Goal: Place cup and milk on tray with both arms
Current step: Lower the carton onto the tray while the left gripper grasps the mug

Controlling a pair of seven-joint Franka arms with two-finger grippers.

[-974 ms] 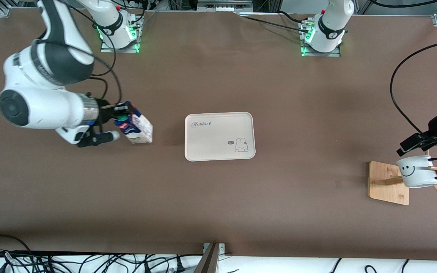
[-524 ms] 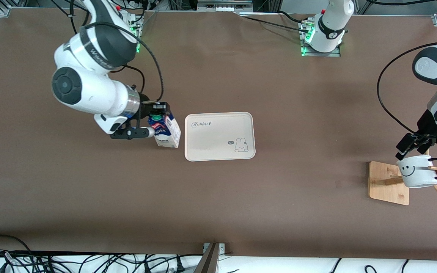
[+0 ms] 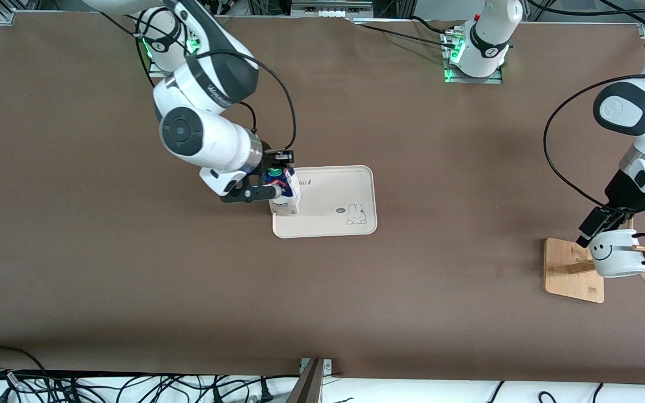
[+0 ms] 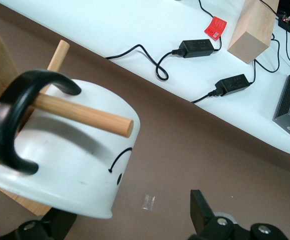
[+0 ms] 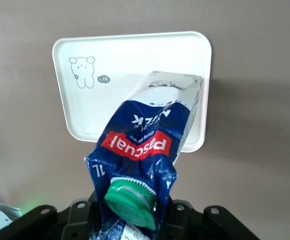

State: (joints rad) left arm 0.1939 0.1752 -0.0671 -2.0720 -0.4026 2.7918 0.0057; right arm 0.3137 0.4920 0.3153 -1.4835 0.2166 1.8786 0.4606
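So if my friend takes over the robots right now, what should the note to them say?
Right tool: shut on the milk, holding it over the tray's end toward the right arm. Not let go yet.
Left tool: open, at the cup, one finger each side of its rim.
The cup hangs by its black handle on a peg of the wooden rack, toward the left arm's end of the table.
Done: milk carried to the tray.
Left: set the milk down, release it, grip the cup, lift it off the peg, put it on the tray.

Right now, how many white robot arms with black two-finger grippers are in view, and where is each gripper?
2. The right gripper holds the dark blue gable-top milk carton over the cream rectangular tray. The left gripper is at the white smiley mug on the wooden rack.
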